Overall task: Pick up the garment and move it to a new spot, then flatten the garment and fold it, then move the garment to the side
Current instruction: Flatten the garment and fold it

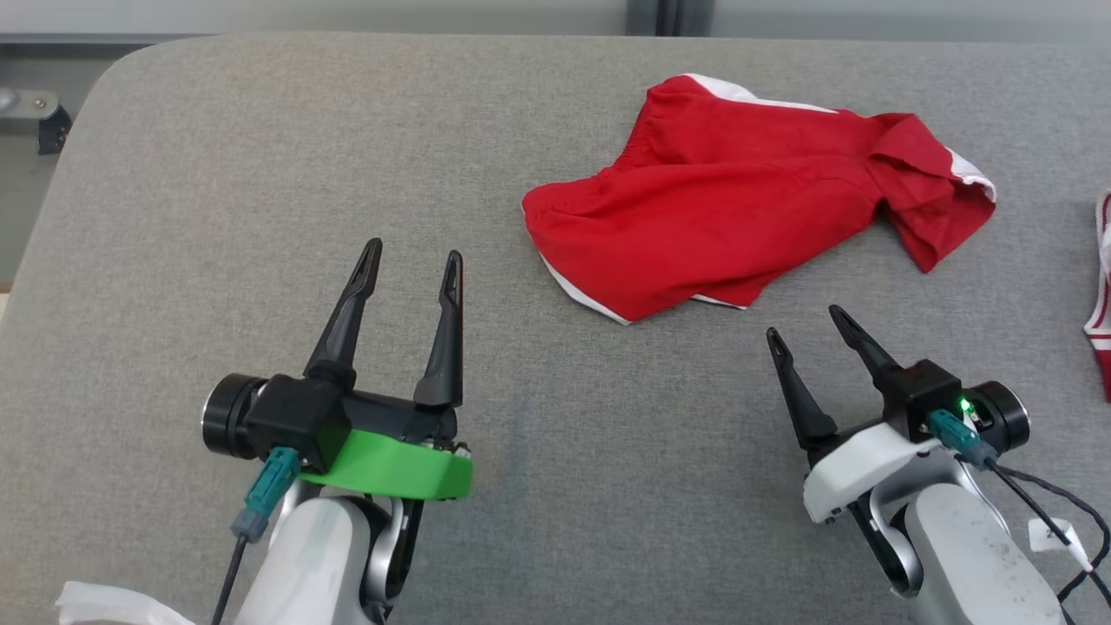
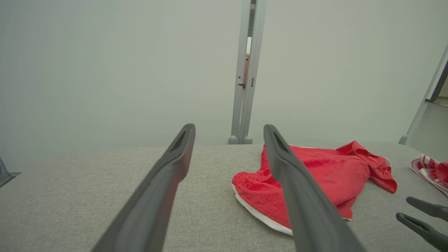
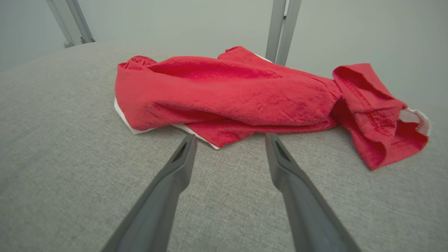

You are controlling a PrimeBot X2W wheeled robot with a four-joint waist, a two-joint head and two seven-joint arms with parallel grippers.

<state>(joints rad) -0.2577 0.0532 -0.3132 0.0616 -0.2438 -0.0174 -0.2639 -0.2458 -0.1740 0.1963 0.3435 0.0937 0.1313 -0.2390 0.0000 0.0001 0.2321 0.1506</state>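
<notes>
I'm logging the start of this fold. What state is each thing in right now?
Garment: crumpled on the table, one end folded over, not held.
Left gripper: open, empty, apart from the garment.
Right gripper: open, empty, near the garment's front edge, not touching.
Striped cloth: bunched at the table's right side, partly out of frame.
</notes>
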